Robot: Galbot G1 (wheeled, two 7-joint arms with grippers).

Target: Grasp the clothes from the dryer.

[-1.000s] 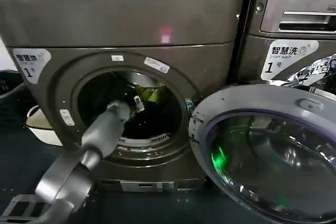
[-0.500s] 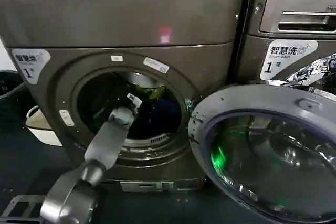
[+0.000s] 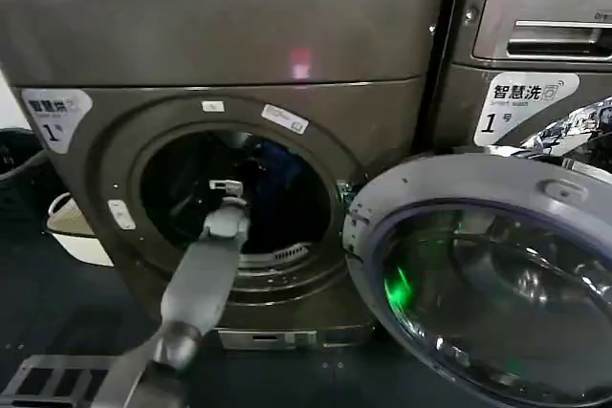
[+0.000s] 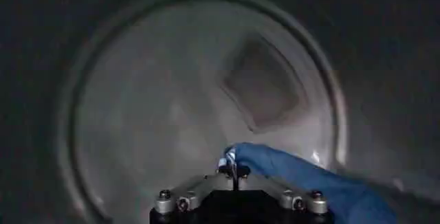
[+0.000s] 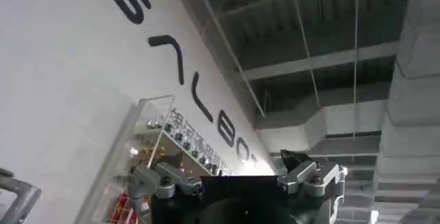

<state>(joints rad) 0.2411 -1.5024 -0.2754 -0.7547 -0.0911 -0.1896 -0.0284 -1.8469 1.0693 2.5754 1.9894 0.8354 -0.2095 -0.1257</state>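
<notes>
Retreating left tool [image 4: 234, 170] gripping clothes [image 4: 302, 174]

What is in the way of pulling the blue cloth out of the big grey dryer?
Nothing visible. The left gripper pinches the blue cloth inside the bronze-grey dryer, its round porthole gapes, and the round glass door is swung aside.

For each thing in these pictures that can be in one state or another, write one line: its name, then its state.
dryer: porthole uncovered, left arm reaching into the drum.
round glass door: swung fully open to the right.
left gripper: inside the drum, jaws shut on the blue garment.
blue garment: pinched at one edge, lifted off the drum wall.
right gripper: parked away from the dryer, pointing at the ceiling, jaws open, empty.
</notes>
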